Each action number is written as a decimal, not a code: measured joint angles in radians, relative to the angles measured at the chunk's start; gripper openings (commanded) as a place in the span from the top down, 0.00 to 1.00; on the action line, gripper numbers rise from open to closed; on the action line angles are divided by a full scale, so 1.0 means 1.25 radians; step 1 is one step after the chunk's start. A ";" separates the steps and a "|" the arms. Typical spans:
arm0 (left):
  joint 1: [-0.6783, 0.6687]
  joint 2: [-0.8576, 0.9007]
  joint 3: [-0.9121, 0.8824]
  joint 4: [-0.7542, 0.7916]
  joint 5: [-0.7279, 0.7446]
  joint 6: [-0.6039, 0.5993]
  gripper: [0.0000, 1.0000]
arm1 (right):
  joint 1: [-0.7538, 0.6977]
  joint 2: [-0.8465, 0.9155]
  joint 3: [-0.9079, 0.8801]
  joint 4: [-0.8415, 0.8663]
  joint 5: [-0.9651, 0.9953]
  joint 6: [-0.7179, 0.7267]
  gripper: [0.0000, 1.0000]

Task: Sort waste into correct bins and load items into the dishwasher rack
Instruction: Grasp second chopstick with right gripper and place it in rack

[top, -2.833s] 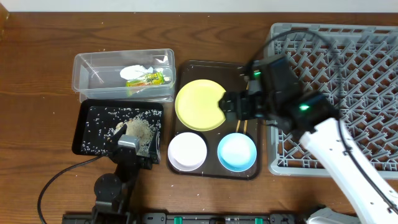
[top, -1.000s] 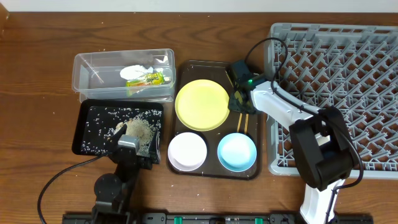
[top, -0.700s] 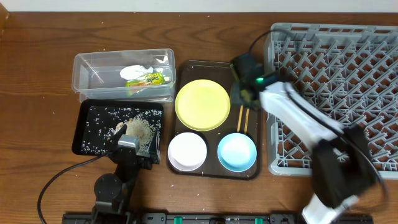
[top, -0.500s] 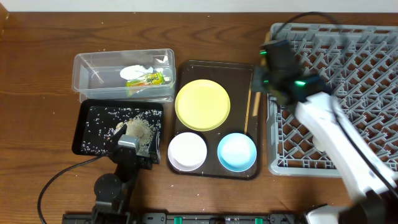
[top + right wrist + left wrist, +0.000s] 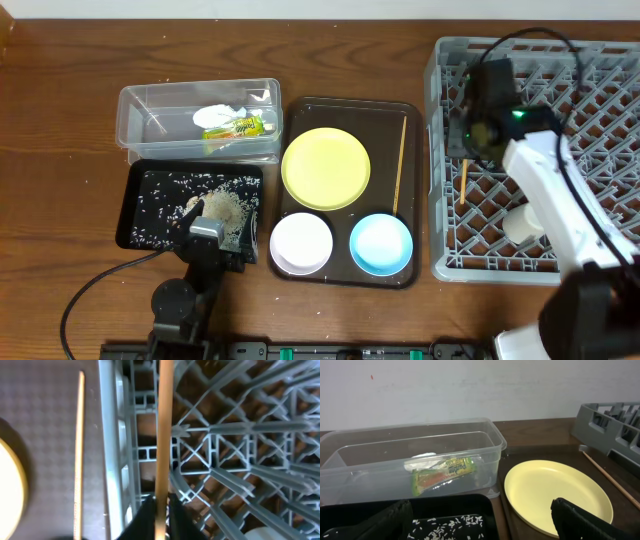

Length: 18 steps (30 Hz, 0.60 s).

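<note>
I count two chopsticks point(image 5: 400, 165): one lies along the three o'clock side of the one brown tray point(image 5: 340, 108), the other point(image 5: 463, 183) at the nine o'clock side of the one grey rack point(image 5: 600, 150). There are two bowls on that tray, a white bowl point(image 5: 301, 243) at seven o'clock and a blue bowl point(image 5: 381, 243) at five. There is one yellow plate point(image 5: 326, 168) at twelve and one white cup point(image 5: 521, 222) in the rack. I see two bins: one clear tub point(image 5: 135, 110) and one black tray point(image 5: 135, 200). The tub holds one tissue point(image 5: 222, 114) and one wrapper point(image 5: 234, 127). The rice grains point(image 5: 165, 195) are too many for me to count.

Wooden table point(image 5: 60, 120) bears clear tub point(image 5: 200, 85); black tray point(image 5: 125, 215); brown serving tray point(image 5: 340, 113); grey rack point(image 5: 437, 230).
</note>
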 measured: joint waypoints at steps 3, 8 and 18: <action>0.000 0.000 0.000 0.000 0.000 0.000 0.09 | 0.006 0.014 -0.002 0.005 -0.010 -0.016 0.53; 0.000 0.000 0.000 0.000 0.000 0.000 0.09 | 0.052 -0.007 -0.002 0.038 -0.061 -0.024 0.47; 0.000 0.000 0.000 0.000 0.000 0.000 0.09 | 0.234 0.040 -0.001 0.078 -0.022 0.100 0.70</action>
